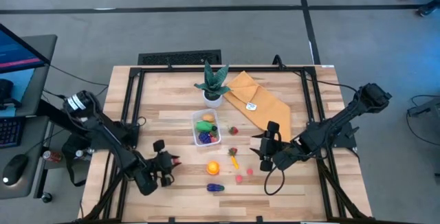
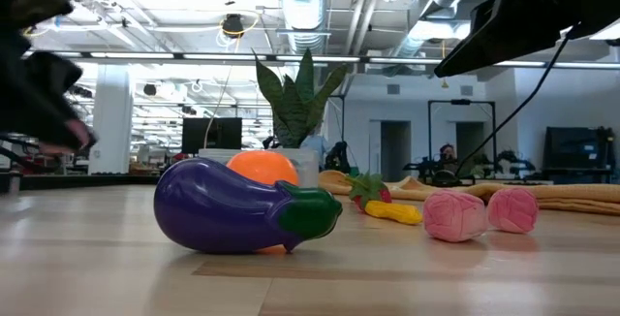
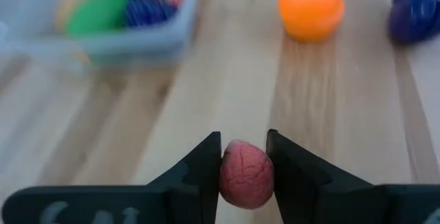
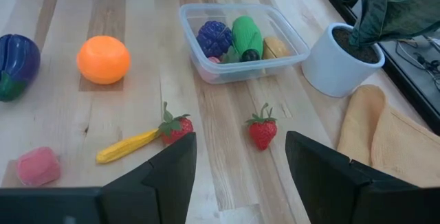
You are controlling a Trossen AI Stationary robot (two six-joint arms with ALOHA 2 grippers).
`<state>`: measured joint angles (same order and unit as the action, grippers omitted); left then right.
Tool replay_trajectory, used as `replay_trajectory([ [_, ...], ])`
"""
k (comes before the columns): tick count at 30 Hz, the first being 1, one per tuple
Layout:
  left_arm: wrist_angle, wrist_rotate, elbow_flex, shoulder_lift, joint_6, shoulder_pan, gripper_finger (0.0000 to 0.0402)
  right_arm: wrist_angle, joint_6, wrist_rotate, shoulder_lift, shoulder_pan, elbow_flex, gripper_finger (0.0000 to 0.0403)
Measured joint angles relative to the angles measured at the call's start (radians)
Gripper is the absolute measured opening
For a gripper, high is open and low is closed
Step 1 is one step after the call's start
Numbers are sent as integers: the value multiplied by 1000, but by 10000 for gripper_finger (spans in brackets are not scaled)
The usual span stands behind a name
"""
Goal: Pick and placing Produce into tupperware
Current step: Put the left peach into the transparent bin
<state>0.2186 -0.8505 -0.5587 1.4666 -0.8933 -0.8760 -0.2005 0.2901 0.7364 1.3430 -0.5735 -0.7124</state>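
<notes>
My left gripper (image 1: 171, 162) is at the table's near left, shut on a small pinkish-red round toy fruit (image 3: 245, 176). The clear tupperware (image 1: 194, 129) stands mid-table with purple, green and yellow produce inside; it also shows in the right wrist view (image 4: 230, 73). On the table lie an orange (image 1: 213, 168), a purple eggplant (image 1: 215, 187), a yellow piece (image 1: 234, 159), two strawberries (image 4: 263, 131) (image 4: 176, 128) and pink pieces (image 1: 239, 178). My right gripper (image 1: 265, 148) is open and empty, right of the strawberries. My left gripper pinches the pinkish-red fruit by its two opposite sides (image 3: 227, 176) between its two fingers. The fruit sits near the fingers' free ends, with its front (image 3: 242, 148) showing between the tips. I cannot tell whether it touches the table.
A green plant in a white pot (image 1: 213, 86) and a mustard-yellow cloth (image 1: 258, 100) are at the table's far side, behind the tupperware. Bare wood lies between my left gripper and the tupperware.
</notes>
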Motion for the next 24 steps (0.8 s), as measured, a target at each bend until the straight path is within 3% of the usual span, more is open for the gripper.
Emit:
replay_trajectory([
  [13,-216,-51,-1,-101,483,215,98,0,-2,0,0,0,0,217],
  [24,-354,42,-2,-101,723,467,98,-5,-2,-1,0,0,0,217],
])
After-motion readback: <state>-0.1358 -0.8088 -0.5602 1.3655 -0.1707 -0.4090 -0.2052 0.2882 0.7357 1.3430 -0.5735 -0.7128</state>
